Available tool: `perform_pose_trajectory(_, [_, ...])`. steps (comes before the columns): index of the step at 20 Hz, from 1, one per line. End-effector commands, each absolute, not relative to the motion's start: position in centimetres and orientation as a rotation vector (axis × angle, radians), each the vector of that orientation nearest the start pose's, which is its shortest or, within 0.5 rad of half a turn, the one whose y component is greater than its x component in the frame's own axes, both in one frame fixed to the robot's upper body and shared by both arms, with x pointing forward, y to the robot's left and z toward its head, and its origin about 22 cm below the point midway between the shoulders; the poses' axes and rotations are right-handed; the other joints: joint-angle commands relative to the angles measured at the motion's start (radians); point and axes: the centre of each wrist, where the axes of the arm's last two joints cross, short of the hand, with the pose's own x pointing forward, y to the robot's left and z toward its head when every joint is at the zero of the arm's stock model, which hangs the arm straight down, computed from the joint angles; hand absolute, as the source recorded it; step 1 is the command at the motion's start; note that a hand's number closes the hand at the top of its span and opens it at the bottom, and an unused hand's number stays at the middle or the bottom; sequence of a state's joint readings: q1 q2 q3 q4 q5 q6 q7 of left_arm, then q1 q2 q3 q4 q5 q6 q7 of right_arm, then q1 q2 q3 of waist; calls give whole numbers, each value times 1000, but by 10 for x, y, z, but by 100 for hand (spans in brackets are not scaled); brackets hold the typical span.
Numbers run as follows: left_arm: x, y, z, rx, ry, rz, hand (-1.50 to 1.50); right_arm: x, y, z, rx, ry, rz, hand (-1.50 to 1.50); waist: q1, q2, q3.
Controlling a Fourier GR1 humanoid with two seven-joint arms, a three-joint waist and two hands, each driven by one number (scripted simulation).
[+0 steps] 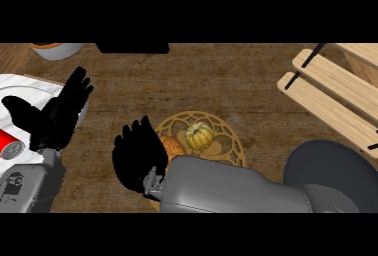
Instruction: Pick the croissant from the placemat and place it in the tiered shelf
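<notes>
Two black hands appear in the head view, each on a grey forearm entering from the lower edge. At left of the frame, the left hand (pixel 55 117) stands with fingers straight and pointing toward the upper edge, thumb spread to the left; it holds nothing and lies over the edge of a white plate (pixel 29 87). At lower centre, the right hand (pixel 139 157) is also extended, fingers straight and relaxed, positioned at the left rim of the round, gold, openwork placemat (pixel 221 130). Its fingers lie just beside the croissant (pixel 175 146), an orange-brown item on the left part of the placemat; contact cannot be confirmed. A yellow-green ridged gourd (pixel 199 136) sits on the placemat, immediately right of the croissant. The tiered shelf (pixel 332 95), of pale wooden slats, occupies the upper right, well apart from the croissant. A dark round plate (pixel 328 167) lies at lower right.
</notes>
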State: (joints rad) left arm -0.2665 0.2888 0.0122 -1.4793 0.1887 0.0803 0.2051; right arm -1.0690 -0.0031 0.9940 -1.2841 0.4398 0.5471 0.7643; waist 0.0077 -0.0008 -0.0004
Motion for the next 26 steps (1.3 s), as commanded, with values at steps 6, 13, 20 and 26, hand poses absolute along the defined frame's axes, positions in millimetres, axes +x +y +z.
perform_pose_trajectory(6, [297, 277, 71, 105, -1530, -43, 0, 253, 50, 106, -751, -1101, 2113, -150, 0, 1, 0])
perform_pose_trajectory(13, [303, 259, 64, 78, -1520, -67, 0, 250, 45, 98, -759, -1107, 2107, -150, 0, 1, 0])
perform_pose_trajectory(20, [306, 273, 73, 75, -1527, -65, 0, 273, 37, 62, -767, -1118, 2085, -150, 9, 3, 0])
perform_pose_trajectory(26, [294, 274, 61, 65, -1525, -63, 0, 287, 28, 46, -747, -1095, 2081, -150, 14, 3, 0])
